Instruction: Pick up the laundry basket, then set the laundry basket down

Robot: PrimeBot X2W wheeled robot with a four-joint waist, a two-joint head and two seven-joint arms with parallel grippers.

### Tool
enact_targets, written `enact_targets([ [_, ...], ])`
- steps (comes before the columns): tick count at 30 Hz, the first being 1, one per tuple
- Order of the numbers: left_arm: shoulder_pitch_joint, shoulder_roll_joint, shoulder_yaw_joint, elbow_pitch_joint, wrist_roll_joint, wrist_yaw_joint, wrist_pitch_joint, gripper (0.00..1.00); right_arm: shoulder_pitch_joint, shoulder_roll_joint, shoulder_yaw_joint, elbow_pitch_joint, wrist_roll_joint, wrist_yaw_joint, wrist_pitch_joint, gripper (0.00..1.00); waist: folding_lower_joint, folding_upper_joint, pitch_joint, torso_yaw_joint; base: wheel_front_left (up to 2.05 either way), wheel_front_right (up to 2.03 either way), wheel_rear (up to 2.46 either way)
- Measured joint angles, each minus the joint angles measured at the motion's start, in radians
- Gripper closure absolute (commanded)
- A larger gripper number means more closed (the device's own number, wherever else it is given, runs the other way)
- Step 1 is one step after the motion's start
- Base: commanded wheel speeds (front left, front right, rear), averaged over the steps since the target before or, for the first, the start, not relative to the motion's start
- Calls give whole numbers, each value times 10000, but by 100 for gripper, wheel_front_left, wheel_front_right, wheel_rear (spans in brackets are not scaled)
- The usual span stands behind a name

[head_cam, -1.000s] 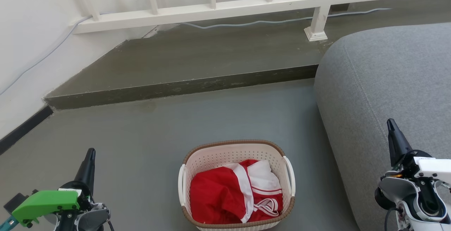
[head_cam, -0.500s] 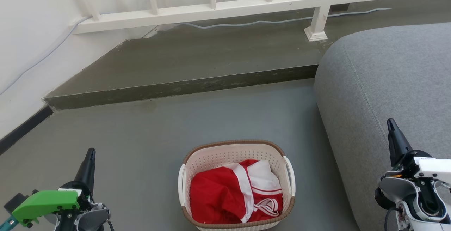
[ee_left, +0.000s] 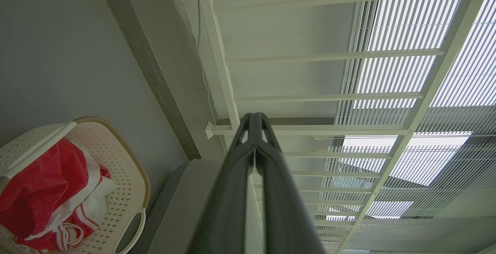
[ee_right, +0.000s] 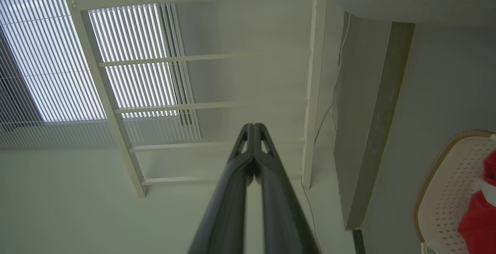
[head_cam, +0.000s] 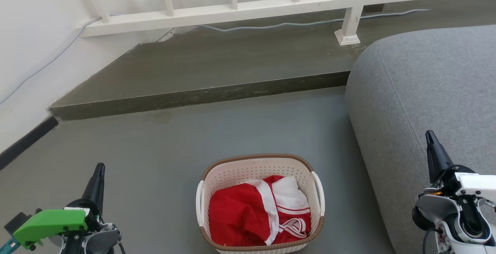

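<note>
Grippers first: state? (kim)

Head view: left gripper (head_cam: 99, 170) lower left, right gripper (head_cam: 431, 141) lower right. Both have their fingers pressed together and hold nothing. They're well apart from the load. Reads as a ready pose, pick not begun. (jo)

Load? (kim)

Bottom centre: laundry basket (head_cam: 255, 156) on the grey floor (head_cam: 155, 149), between the grippers, with a red-and-white garment (head_cam: 240, 215) inside. Its loop handles (head_cam: 321, 197) face one arm each, so probably a two-arm lift. Grey sofa (head_cam: 426, 83) is just beside it at right, tight for the right arm. (jo)

Wrist cams add anything? (kim)

Left wrist view, lower left: perforated wall and one handle's opening. Right wrist view, lower right: a slice of rim. Both look up past the step (head_cam: 201, 97) to the railing (head_cam: 232, 11) and window slats (ee_left: 387, 71). Head view gives the gripper-to-basket spacing. (jo)
</note>
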Motion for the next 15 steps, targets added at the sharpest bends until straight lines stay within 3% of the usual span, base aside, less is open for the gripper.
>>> enact_targets([
  [15, 0, -2, 4, 0, 0, 0, 0, 100, 0, 6, -12, -2, -2, 38, 0, 100, 0, 0, 0, 0, 0, 0, 0],
])
